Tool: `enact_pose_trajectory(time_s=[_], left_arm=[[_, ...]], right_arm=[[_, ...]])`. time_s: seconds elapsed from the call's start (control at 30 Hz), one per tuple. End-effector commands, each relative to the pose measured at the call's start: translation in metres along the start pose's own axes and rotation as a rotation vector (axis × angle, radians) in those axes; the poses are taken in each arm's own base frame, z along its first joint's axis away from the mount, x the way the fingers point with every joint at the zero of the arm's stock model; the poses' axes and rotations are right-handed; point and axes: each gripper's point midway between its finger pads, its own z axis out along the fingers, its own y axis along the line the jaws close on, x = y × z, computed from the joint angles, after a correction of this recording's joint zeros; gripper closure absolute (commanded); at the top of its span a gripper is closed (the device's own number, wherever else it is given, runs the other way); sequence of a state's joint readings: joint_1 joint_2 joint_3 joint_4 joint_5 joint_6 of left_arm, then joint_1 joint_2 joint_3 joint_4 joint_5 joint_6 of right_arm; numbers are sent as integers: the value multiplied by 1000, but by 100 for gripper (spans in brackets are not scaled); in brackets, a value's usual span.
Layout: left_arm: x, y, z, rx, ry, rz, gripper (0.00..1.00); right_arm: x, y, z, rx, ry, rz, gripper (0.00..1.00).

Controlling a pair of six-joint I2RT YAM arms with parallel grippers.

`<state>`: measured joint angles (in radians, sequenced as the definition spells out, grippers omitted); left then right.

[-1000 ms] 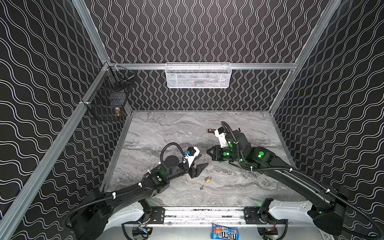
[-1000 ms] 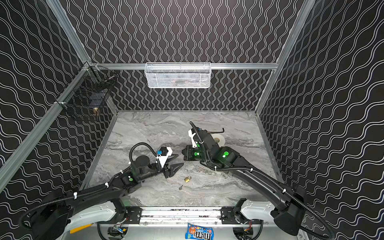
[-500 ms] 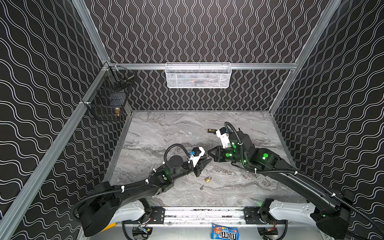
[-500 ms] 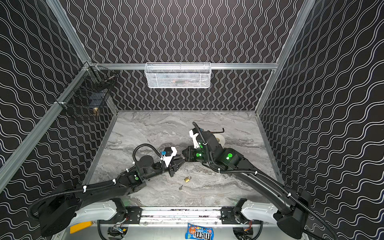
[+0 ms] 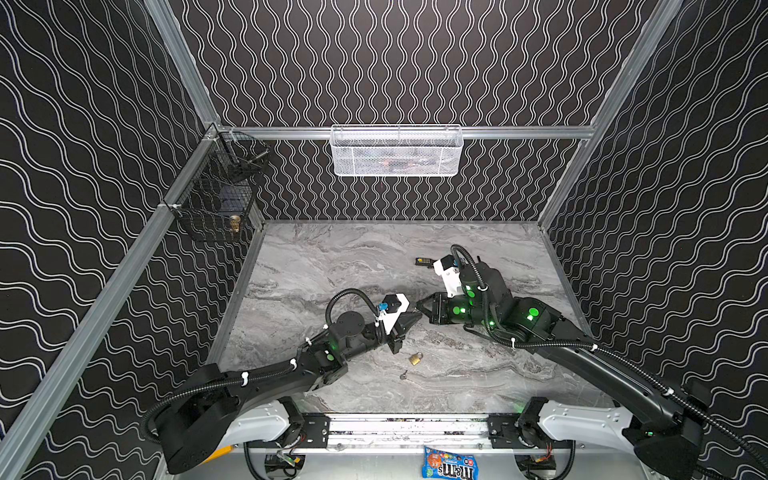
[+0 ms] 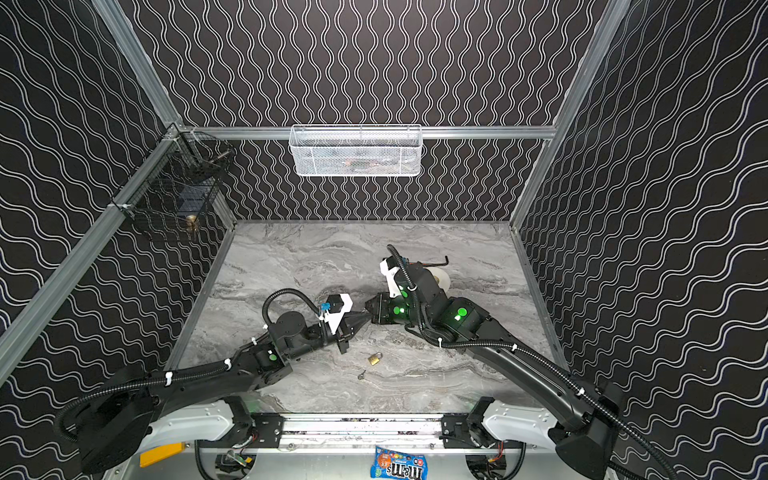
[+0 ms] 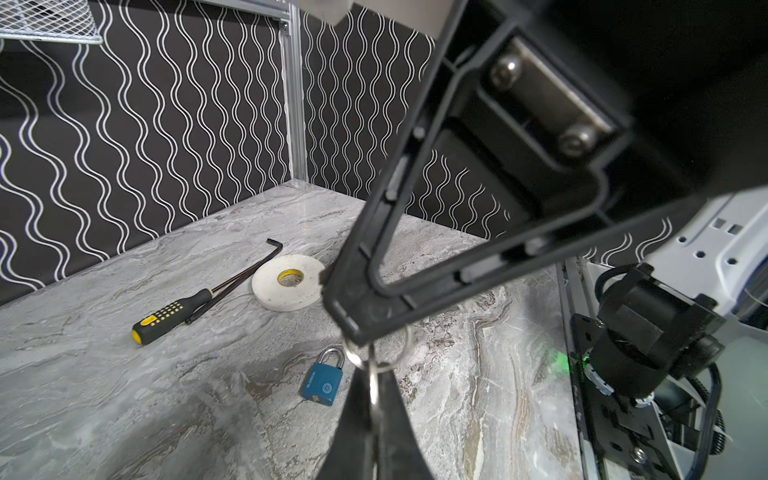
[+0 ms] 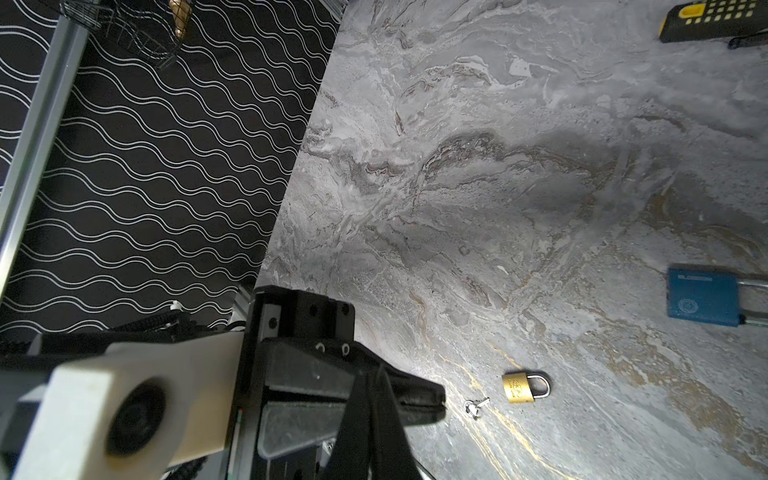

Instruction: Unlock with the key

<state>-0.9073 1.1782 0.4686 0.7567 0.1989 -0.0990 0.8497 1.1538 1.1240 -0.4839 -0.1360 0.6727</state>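
Observation:
My two grippers meet tip to tip above the middle of the table in both top views, the left gripper [image 5: 417,317] just below the right gripper [image 5: 419,303]. In the left wrist view my left gripper [image 7: 373,376] is shut on the blade of a silver key [image 7: 374,390]. The key's ring [image 7: 401,353] hangs at the closed tips of the right gripper [image 7: 353,332]. A blue padlock [image 7: 322,380] lies on the table beneath. A small brass padlock [image 5: 414,358] and a loose small key [image 5: 403,375] lie nearer the front.
A yellow-and-black screwdriver [image 7: 174,311], a hex key [image 7: 249,270] and a white tape roll [image 7: 289,282] lie behind the right arm. A white mesh basket [image 5: 397,151] hangs on the back wall and a black wire basket [image 5: 216,199] on the left wall.
My left gripper rose from near the brass padlock toward the right gripper's tips and closed on the key. The right arm shifted slightly right.

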Motion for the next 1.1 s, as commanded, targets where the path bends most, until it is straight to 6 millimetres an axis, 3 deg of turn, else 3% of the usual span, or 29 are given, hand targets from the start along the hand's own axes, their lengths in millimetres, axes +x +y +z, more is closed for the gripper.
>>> enact_pose_trajectory(time_s=[0.0,0.07,0.17,0.37,0.47,0.5,0.7,1.07], left_arm=[[-8,-7,1,36,-3,3,100],[-5,-8,1,42,26,-28,100],[0,-9,-1,43,75,-75,100],[16,-11,-8,33,218,-177,100],[17,-10,-12,21,242,-203,100],[14,-13,-13,36,240,-206,100],[-1,-23,-13,88,231,-218,100],[-5,-25,-9,104,207,-228,100]], right_arm=[[-10,4,-3,-12,-44,-22,86],[-13,1,-4,-3,-51,-28,82],[-16,-4,-7,-3,-55,-22,62],[-22,-12,-14,-143,-42,-24,49],[-22,2,-21,-228,-62,-112,44],[-12,-3,-16,-243,-45,-118,42],[1,11,-14,-376,-28,-174,40],[13,13,-11,-452,-38,-237,43]])
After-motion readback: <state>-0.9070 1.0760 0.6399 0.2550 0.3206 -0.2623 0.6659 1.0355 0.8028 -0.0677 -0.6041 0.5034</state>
